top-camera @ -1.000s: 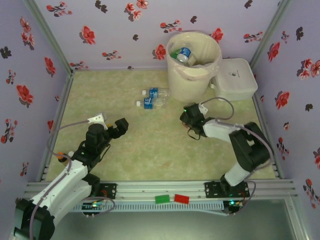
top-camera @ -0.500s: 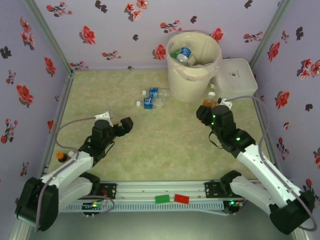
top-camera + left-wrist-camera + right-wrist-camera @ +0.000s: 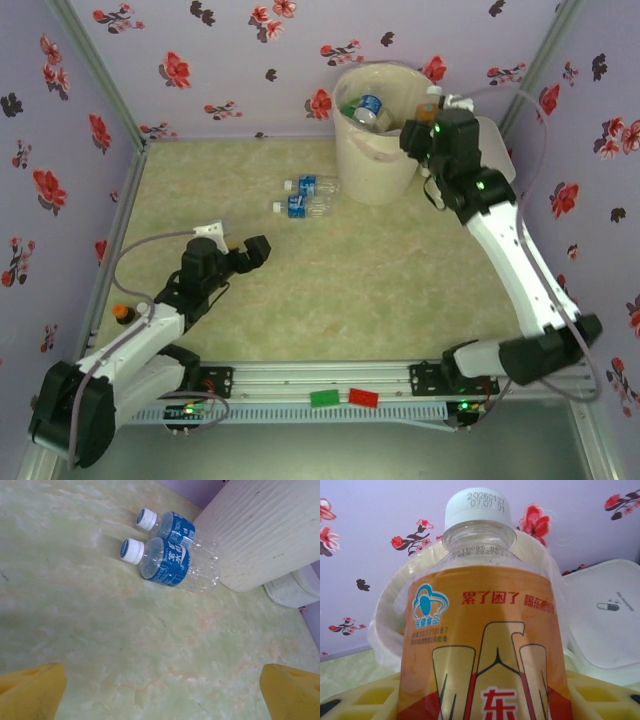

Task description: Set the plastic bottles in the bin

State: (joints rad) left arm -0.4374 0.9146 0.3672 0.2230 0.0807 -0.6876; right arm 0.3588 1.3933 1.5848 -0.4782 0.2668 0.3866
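The cream-white bin (image 3: 378, 150) stands at the back with a blue-labelled bottle (image 3: 368, 107) and a green one inside. My right gripper (image 3: 428, 118) hangs by the bin's right rim, shut on an orange-labelled bottle (image 3: 431, 99) with a white cap. In the right wrist view this orange-labelled bottle (image 3: 480, 630) stands upright between my yellow fingers (image 3: 367, 697), with the bin's lined rim (image 3: 387, 612) behind it. Two clear blue-labelled bottles (image 3: 312, 185) (image 3: 300, 207) lie side by side left of the bin, also seen from the left wrist (image 3: 175, 527) (image 3: 165, 562). My left gripper (image 3: 250, 252) is open and holds nothing, a way short of them.
A flat white lidded box (image 3: 497, 160) sits right of the bin, partly behind my right arm. A small orange-capped bottle (image 3: 122, 313) stands at the left edge near my left arm. Floral walls close off three sides. The bin's wall (image 3: 265, 535) rises just right of the two lying bottles.
My right arm has lifted the orange-labelled bottle from the floor right of the bin up to the bin's rim. The left gripper barely shifted.
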